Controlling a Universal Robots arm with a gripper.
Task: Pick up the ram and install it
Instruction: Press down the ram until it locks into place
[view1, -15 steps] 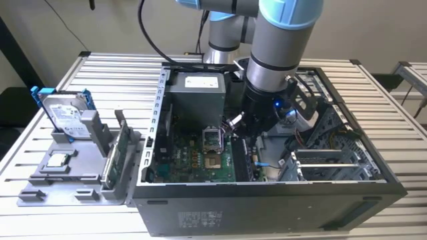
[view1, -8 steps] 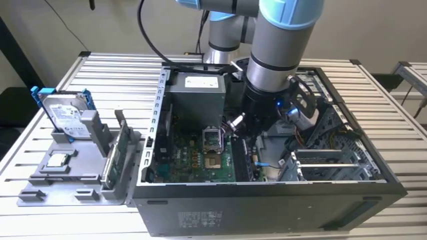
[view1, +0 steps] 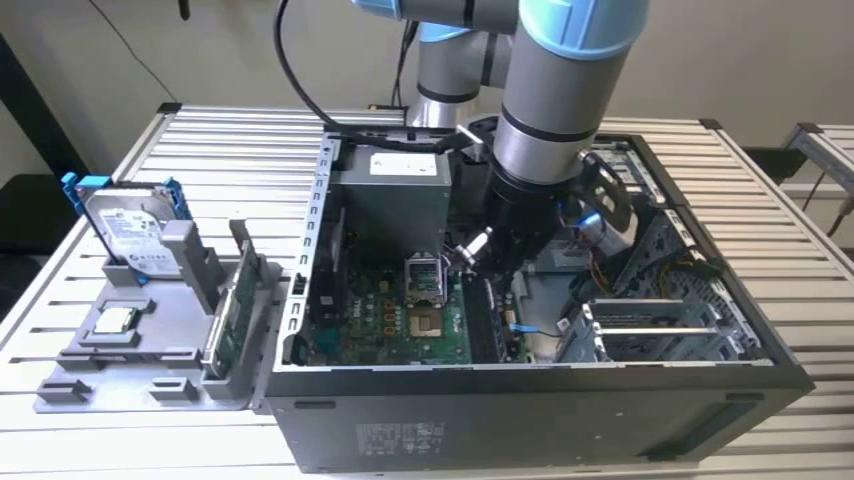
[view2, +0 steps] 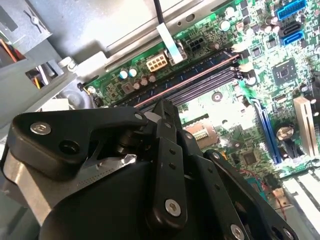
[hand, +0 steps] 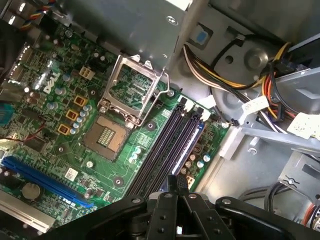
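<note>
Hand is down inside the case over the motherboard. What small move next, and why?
Probably hold height and nudge the hand to centre over one of the memory slots. In the first wrist view its tip sits above one end of these dark slots, which look empty; it does not hold the ram.

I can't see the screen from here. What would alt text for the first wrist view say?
A black robot hand hangs close over the long dark memory slots of a green motherboard inside an open computer case. Beside the slots sits an empty processor socket with its metal latch frame flipped open, and a bundle of coloured cables runs along the case wall.
</note>
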